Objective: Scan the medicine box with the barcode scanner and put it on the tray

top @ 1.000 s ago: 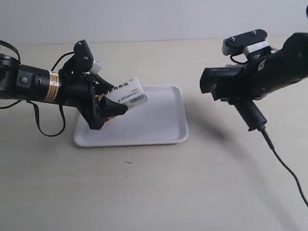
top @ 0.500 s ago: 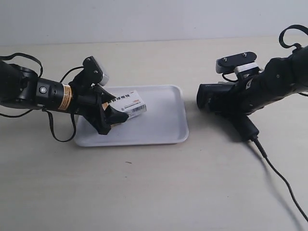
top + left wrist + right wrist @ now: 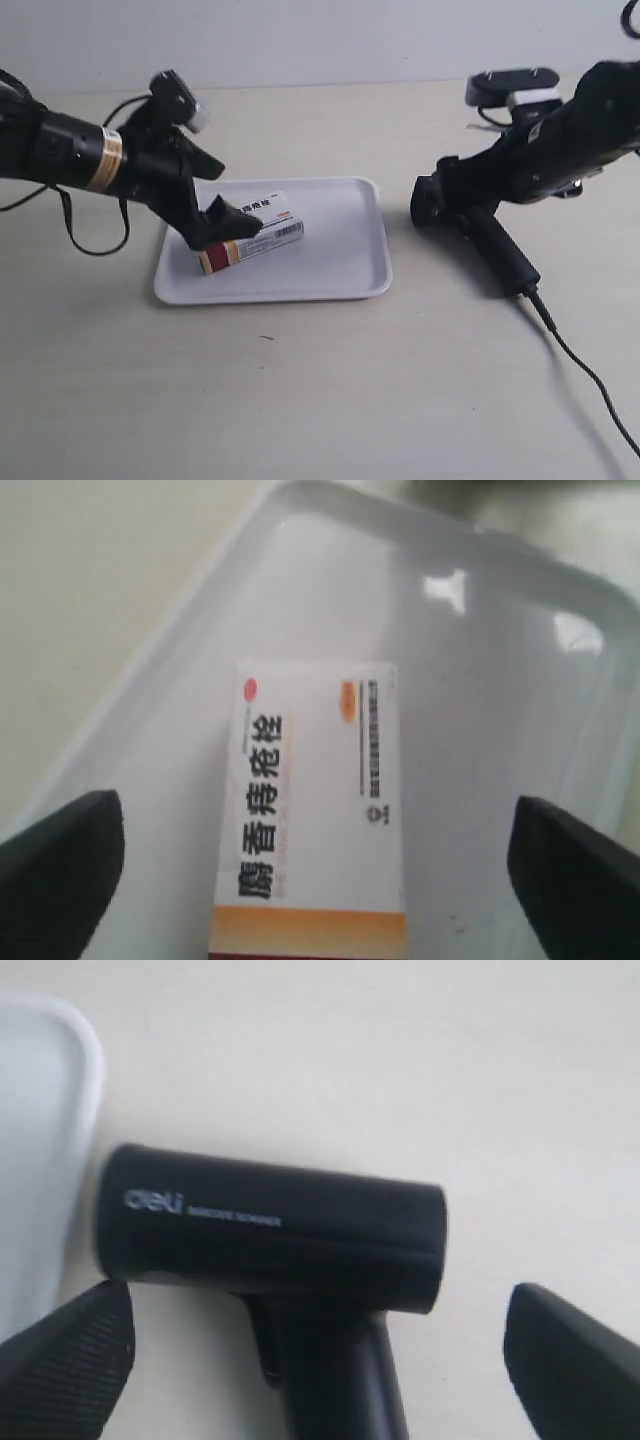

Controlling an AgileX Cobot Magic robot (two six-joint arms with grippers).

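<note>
White cardboard is what the box (image 3: 252, 232) is made of, and it now lies flat in the left half of the tray (image 3: 340, 270), a white plastic tray with a low rim, on a pale tabletop. The left gripper (image 3: 318, 865) hangs just above the box with its two dark fingers spread wide to either side and touching nothing, so the box looks released and resting on the tray floor. This placement fits the last part of the task: the box is where it is meant to end up.

To the right of the tray, well apart from the box, the black scanner (image 3: 470, 215) lies on the table with its head toward the tray and its handle slanting toward the near right. A thin cable trails from the handle toward the near right corner. The right gripper (image 3: 320, 1360) sits over the scanner, fingers wide apart on either side of the body. They appear clear of it, so the scanner seems set down, not held.

The box is a small oblong carton. Its top face carries bold black Chinese lettering along its length, a small red mark at one corner and fine print beside it. One end has a tan band, then a dark red one. A barcode strip shows on its long side.
</note>
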